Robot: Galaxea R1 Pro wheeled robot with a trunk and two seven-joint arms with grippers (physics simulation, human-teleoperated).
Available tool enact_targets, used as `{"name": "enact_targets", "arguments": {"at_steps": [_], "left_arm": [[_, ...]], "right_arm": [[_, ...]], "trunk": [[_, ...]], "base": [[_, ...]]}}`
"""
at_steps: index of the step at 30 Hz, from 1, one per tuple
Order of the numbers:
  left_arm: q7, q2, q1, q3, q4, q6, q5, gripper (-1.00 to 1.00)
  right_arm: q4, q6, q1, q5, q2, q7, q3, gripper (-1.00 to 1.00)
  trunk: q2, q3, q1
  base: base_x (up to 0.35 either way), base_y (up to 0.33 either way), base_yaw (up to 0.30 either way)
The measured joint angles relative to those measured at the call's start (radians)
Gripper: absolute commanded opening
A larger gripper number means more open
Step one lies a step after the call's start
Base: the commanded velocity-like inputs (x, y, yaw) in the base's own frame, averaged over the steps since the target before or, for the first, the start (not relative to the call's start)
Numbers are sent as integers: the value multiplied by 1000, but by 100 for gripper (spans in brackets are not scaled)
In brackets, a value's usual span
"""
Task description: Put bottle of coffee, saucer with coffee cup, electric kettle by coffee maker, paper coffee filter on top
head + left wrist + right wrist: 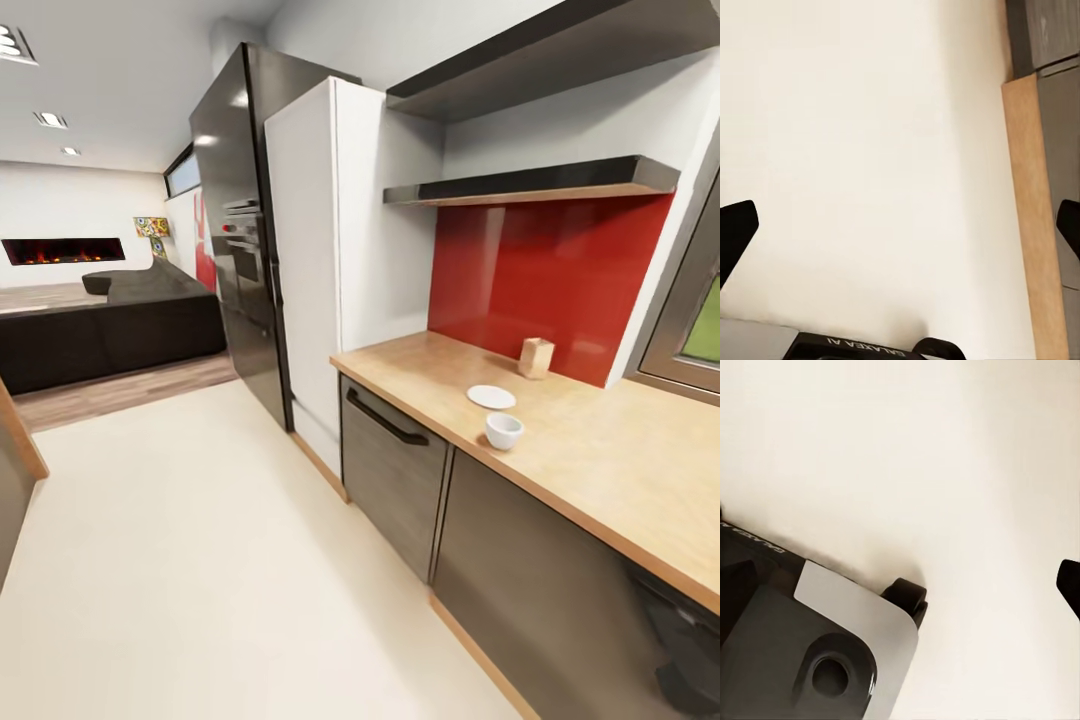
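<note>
On the long light-wood tabletop (600, 450), the small round white saucer (491, 397) lies just behind the plain white cup (503, 430), apart from it. The left pincer (900, 232) gapes wide over pale floor (870, 150), empty. The right pincer's (1069, 585) spread I cannot tell.

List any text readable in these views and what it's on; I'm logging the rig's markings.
"GALAXEA AI", upside down, on the robot's base in the left wrist view.
White lettering on the base's dark edge in the right wrist view: too blurred to read.
Head view: no text readable.
</note>
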Motion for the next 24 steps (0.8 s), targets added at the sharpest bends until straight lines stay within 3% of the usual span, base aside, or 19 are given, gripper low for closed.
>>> {"name": "enact_targets", "arguments": {"at_steps": [24], "left_arm": [[0, 0, 0, 0, -1, 0, 0, 100]], "right_arm": [[1, -1, 0, 0, -3, 0, 0, 100]], "trunk": [[0, 0, 0]], "base": [[265, 244, 0]]}}
